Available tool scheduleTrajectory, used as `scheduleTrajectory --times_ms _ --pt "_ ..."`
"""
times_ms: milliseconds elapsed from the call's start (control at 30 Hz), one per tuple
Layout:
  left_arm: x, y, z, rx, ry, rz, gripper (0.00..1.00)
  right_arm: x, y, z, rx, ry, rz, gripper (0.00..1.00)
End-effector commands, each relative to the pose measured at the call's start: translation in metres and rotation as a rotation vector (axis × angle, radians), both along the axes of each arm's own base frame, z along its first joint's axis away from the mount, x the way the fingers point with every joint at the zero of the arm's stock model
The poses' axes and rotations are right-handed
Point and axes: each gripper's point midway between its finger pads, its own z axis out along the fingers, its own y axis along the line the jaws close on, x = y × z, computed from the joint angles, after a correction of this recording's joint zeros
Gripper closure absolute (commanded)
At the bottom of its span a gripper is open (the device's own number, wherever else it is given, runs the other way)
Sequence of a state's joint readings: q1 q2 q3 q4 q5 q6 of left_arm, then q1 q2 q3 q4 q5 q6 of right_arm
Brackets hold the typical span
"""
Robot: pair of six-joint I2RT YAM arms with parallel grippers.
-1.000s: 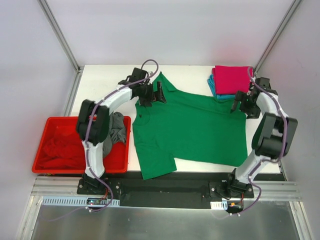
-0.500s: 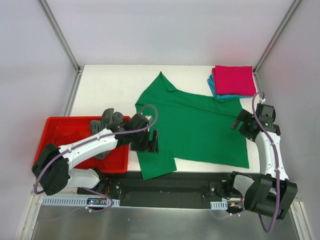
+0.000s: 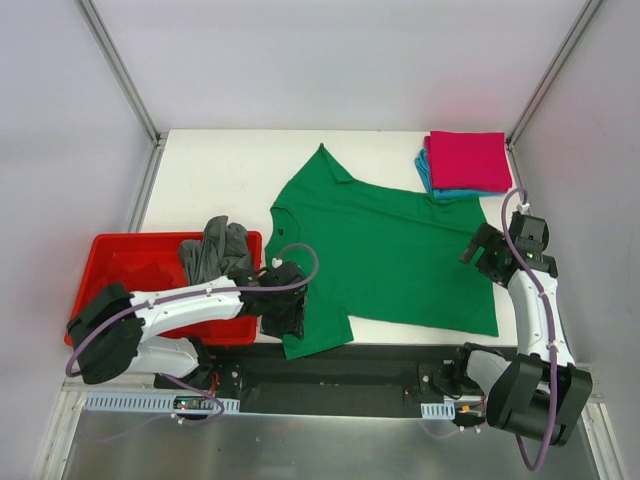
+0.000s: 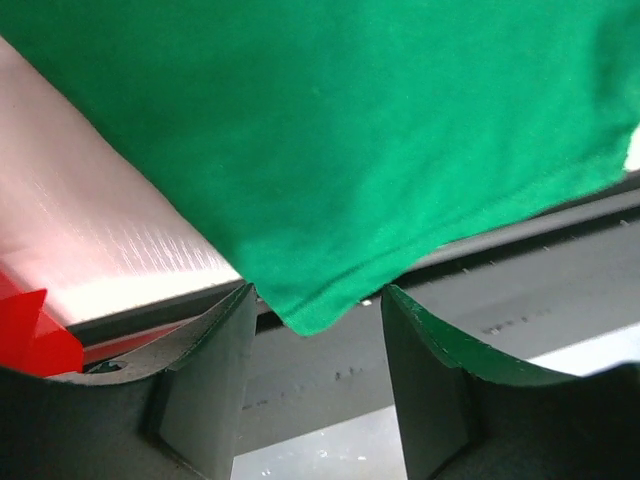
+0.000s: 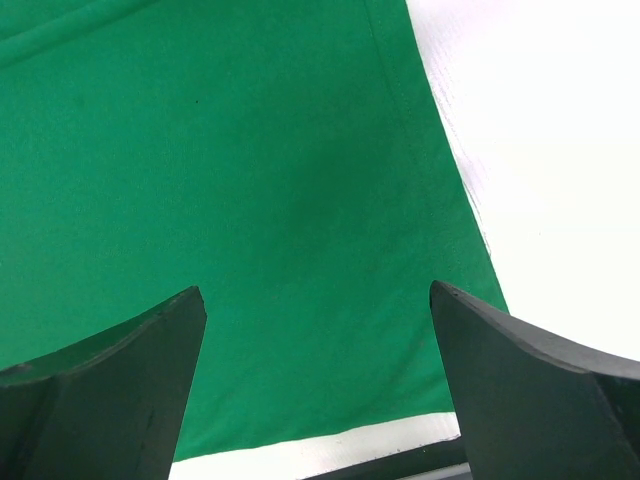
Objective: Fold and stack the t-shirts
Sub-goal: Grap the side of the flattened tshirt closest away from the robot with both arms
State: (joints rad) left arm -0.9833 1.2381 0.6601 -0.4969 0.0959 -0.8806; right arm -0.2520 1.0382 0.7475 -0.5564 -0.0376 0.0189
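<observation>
Green shirt (image 3: 390,250): spread flat on table (image 3: 220,180), collar far left, hem right. Near sleeve overhangs the table's near edge.

Left gripper (image 4: 318,300): released. Jaws stand either side of the hanging sleeve tip, with no cloth pinched.

Right gripper (image 5: 315,290): released, jaws wide, over the cloth, well short of the near hem corner. Whether it touches the cloth cannot be told.

Pink shirt (image 3: 466,160) on teal shirt (image 3: 432,180): folded and stacked at the far right corner, just beside the green shirt.

Tray (image 3: 100,245): left of the table. Grey shirt (image 3: 212,250) is draped over its rim, red shirt (image 3: 150,275) inside.

Step, as judged: seize the near edge at both ends for a lengthwise fold.

Handling notes:
- Left takes a deep bite on the sleeve tip.
- Right presses down to the table, since that corner lies flat.
- Both lift together, level, cloth taut between them for a straight crease.
- Both keep off the stack.
</observation>
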Motion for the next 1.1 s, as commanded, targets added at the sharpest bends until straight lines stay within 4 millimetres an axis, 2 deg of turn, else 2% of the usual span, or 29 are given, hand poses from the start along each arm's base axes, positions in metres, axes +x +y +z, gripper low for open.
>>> scheduleTrajectory --times_ms 0,167,233,367,400,433,533,700,833,933,1067 --pt "-0.005 -0.001 -0.010 0.053 0.041 0.012 0.48 0.004 -0.004 0.009 -0.018 -0.044 -0.022 0.04" --pt "-0.003 -0.001 -0.015 0.100 0.022 0.005 0.47 0.003 -0.004 0.004 -0.013 -0.033 -0.028 0.04" --pt "0.003 -0.001 -0.019 0.126 0.002 0.009 0.52 0.004 -0.005 0.004 -0.015 -0.039 -0.030 0.04" --pt "0.012 -0.002 -0.028 0.188 -0.010 0.012 0.55 0.003 -0.005 0.004 -0.020 -0.039 -0.029 0.04" --pt "0.013 -0.002 -0.031 0.201 -0.006 0.006 0.59 0.003 -0.006 0.004 -0.022 -0.037 -0.031 0.04" --pt "0.015 -0.004 -0.032 0.207 -0.005 0.003 0.66 0.002 -0.006 0.004 -0.025 -0.038 -0.033 0.04" --pt "0.018 -0.009 -0.030 0.208 -0.008 -0.003 0.99 0.000 -0.006 0.005 -0.027 -0.036 -0.035 0.04" --pt "0.027 -0.012 -0.014 0.170 -0.073 -0.001 1.00 -0.016 -0.016 0.005 -0.066 -0.005 -0.109 0.04" --pt "0.030 -0.020 -0.001 0.125 -0.097 -0.032 1.00 -0.040 -0.020 -0.001 -0.056 0.013 -0.246 0.04" --pt "0.031 -0.023 0.004 0.105 -0.098 -0.052 1.00 -0.071 -0.035 -0.007 -0.105 0.049 -0.426 0.04" --pt "0.028 -0.029 0.010 0.076 -0.091 -0.083 1.00 -0.083 -0.033 -0.021 -0.050 0.048 -0.504 0.04"
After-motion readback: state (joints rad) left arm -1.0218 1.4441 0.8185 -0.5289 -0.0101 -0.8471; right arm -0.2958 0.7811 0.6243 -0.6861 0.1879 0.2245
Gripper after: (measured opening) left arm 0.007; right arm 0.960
